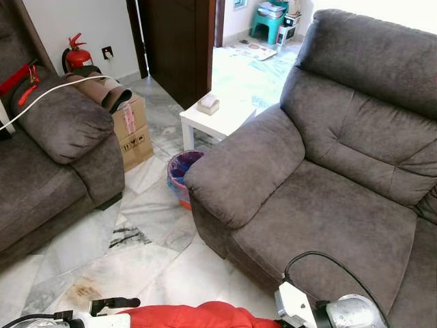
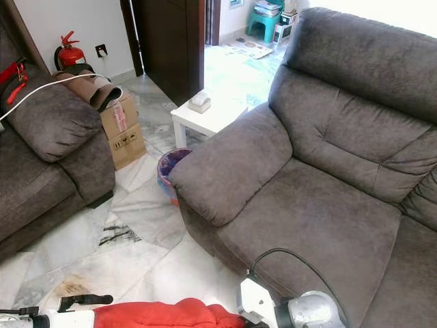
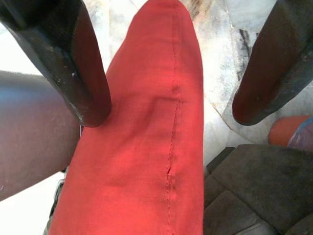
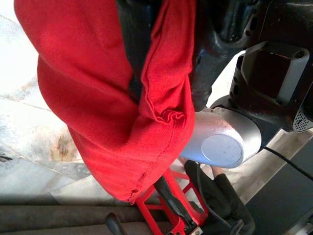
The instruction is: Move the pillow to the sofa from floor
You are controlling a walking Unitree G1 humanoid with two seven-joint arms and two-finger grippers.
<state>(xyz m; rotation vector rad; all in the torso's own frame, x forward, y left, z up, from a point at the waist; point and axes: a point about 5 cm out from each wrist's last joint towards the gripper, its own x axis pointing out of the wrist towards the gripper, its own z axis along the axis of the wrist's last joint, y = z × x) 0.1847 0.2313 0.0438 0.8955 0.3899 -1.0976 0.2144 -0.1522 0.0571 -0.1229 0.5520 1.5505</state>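
The red pillow point(image 1: 198, 316) hangs at the bottom edge of the eye views, held above the marble floor point(image 1: 136, 253) between my two arms. My right gripper point(image 4: 166, 73) is shut on a bunched fold of the pillow point(image 4: 88, 98). My left gripper point(image 3: 168, 115) is open, its black fingers point(image 3: 73, 63) spread to either side of the pillow point(image 3: 151, 147); one finger touches its edge and the other stands apart from it. The large grey sofa point(image 1: 321, 205) lies just ahead and to the right, its seat bare.
A second grey sofa point(image 1: 48, 171) stands at the left with a white cable over its armrest. Between the sofas are a cardboard box point(image 1: 133, 130), a white side table point(image 1: 218, 119) and a lined bin point(image 1: 181, 174). A fire extinguisher point(image 1: 76, 55) stands by the wall.
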